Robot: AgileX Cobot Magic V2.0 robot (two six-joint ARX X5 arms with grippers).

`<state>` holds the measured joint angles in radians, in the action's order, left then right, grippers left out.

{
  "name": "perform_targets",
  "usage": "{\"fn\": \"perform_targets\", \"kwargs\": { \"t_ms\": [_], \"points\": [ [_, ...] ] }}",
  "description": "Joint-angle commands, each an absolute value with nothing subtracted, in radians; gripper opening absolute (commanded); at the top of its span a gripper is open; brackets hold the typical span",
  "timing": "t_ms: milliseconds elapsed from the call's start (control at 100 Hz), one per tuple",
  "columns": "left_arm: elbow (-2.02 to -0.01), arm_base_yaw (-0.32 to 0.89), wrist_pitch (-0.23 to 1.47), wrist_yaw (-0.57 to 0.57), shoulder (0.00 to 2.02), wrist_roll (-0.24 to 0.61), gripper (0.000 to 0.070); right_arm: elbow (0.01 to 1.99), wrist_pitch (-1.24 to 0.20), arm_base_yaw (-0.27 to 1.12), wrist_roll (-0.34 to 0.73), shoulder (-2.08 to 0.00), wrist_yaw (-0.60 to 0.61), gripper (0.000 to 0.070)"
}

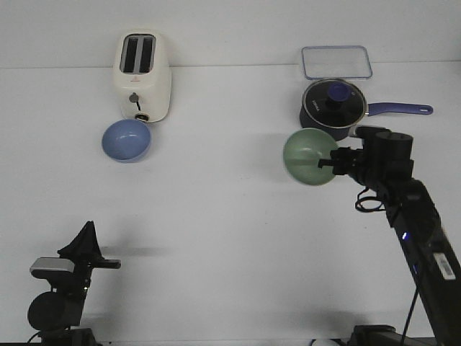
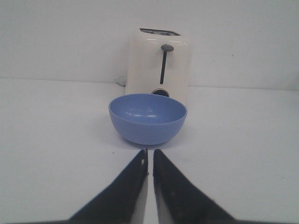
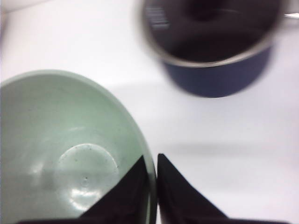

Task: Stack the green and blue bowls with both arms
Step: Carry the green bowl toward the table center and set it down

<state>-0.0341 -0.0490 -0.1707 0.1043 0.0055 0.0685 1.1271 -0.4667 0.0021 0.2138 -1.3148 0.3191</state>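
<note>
The green bowl (image 1: 310,156) was up off the worktop (image 1: 216,216), pinched by its rim in the right hand (image 1: 333,163), one finger inside the bowl and one outside going by the right wrist view. It hung tilted, its opening facing the front camera, just in front of the dark navy saucepan (image 1: 333,108) with the glass lid. So the right hand was clenched on that rim, no doubt there.

The blue bowl (image 1: 127,140) sat upright on the worktop over on the left side, right in front of the cream toaster (image 1: 143,76), looked like touching it or nearly so. Well apart from the green one.

The left hand (image 1: 87,241) was low and near the front edge, nowhere close to the blue bowl. In the left wrist view its fingers (image 2: 133,177) were pressed almost together with only a sliver of gap, holding nothing, so basically shut and empty, pointed straight at the blue bowl.

A clear lidded container (image 1: 336,62) was parked behind the saucepan, not in play.

My read: this was the carry step, green bowl lifted and on its way. Next move would probably need the right arm to bring it to the middle of the worktop, level it out and set it down there. Or the left hand opens up and brings the blue bowl to the middle, since both arms are meant to take part. The toaster sitting so close behind would make that grasp a bit tight.
</note>
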Motion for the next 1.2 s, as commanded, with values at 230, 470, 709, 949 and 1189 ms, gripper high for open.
{"fn": "perform_targets", "kwargs": {
  "t_ms": [230,470,709,949,1189],
  "points": [
    [-0.014,-0.048,-0.181,0.105,0.005,0.069,0.0015,0.961,-0.456,0.318,0.277,-1.169,0.276,0.0000],
    [-0.014,-0.048,-0.181,0.105,0.005,0.071,0.0015,0.830,-0.356,0.528,0.376,-1.200,0.189,0.0000],
    [-0.014,-0.048,-0.181,0.106,0.005,0.092,0.0015,0.747,-0.287,0.583,0.403,-1.264,0.136,0.0000],
    [-0.014,-0.048,-0.181,0.105,0.005,0.237,0.0013,0.747,-0.272,0.583,0.366,-1.314,0.123,0.0135],
    [-0.025,-0.048,-0.185,0.105,0.005,0.460,0.0012,0.747,-0.200,0.516,0.353,-1.198,0.134,0.0260]
  ]
}}
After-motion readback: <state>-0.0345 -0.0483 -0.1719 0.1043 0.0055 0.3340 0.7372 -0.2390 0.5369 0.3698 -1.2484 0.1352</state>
